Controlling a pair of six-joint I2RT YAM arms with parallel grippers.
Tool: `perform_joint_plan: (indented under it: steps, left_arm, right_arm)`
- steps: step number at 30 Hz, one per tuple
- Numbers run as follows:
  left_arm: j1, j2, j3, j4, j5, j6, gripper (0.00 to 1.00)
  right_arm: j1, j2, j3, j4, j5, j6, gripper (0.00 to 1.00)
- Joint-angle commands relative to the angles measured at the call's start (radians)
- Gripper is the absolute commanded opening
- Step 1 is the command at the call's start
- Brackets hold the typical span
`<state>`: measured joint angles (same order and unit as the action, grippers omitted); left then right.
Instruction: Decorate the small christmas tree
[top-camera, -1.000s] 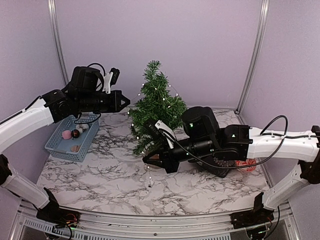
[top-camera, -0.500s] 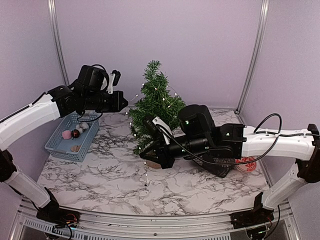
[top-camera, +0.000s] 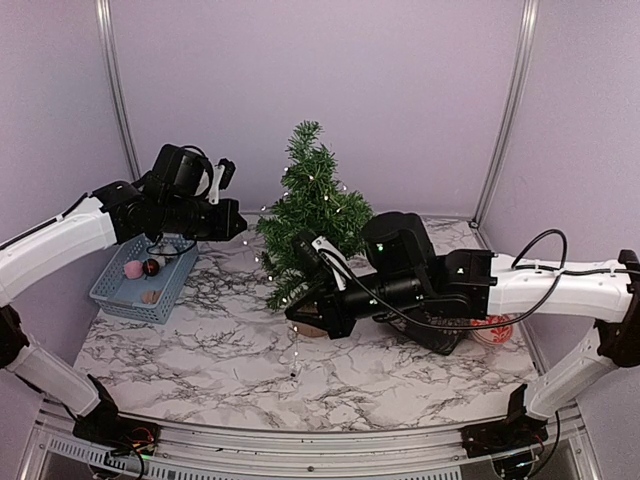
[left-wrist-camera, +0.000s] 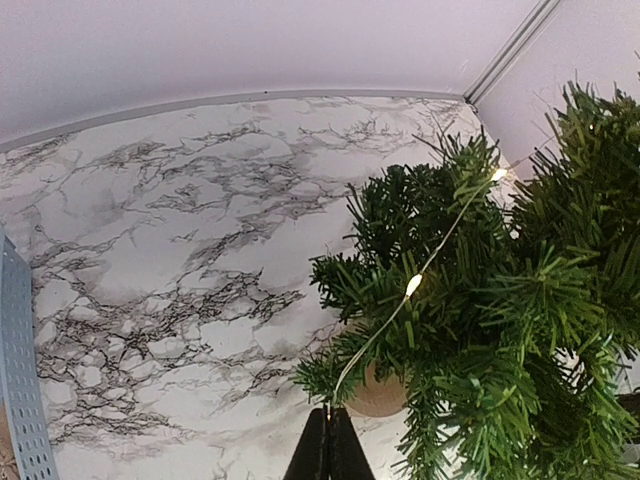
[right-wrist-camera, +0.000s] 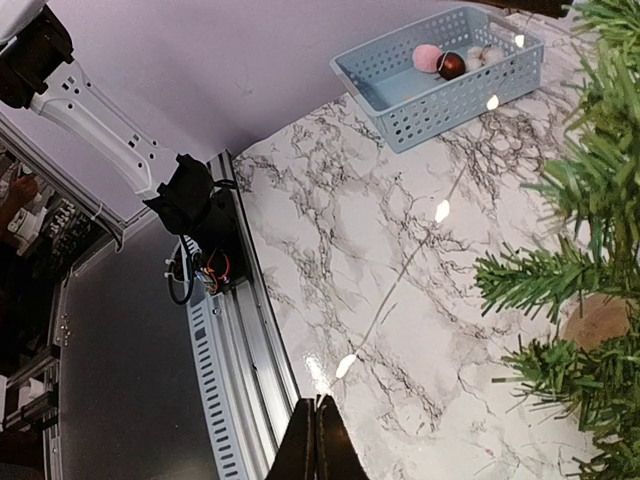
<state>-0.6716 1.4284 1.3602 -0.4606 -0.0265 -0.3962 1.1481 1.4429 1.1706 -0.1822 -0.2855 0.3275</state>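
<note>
Left claw has dipped lower and drawn back a little toward the basket since a second ago. It now hangs just left of the middle branches. Its jaws are pressed tight together, same as before. On the left wrist view I can see the thin wire of the light string running out of their tip and up into the needles, so it's pinching that wire.

The small christmas tree hasn't budged. It stands upright at the middle of the table on its round wooden stump, between my two arms and to the right of the basket, not touching it.

Right claw sits low, just in front of the stump. That arm swung left half a second ago and has come back, so the claw ends up almost where it started, maybe slightly higher. Its jaws are also clamped shut. On the right wrist view the same lit wire leads from their tip away across the marble toward the basket.

The loose tail of the wire dangling to the table in front has shifted slightly left. The pink ball and the dark red ball lie in the basket as they did.
</note>
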Motion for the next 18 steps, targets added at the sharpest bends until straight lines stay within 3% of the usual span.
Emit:
perform_joint_plan:
  steps: [1,18]
  left_arm:
    - [0.002,-0.043,-0.034,-0.009,0.065,0.011,0.00]
    - [-0.020,-0.023,-0.033,0.027,0.194,0.018,0.02]
  right_arm:
    - [0.010,-0.074,-0.031,-0.032,-0.016,0.031,0.00]
    - [0.002,-0.279,-0.055,-0.295,0.156,0.058,0.00]
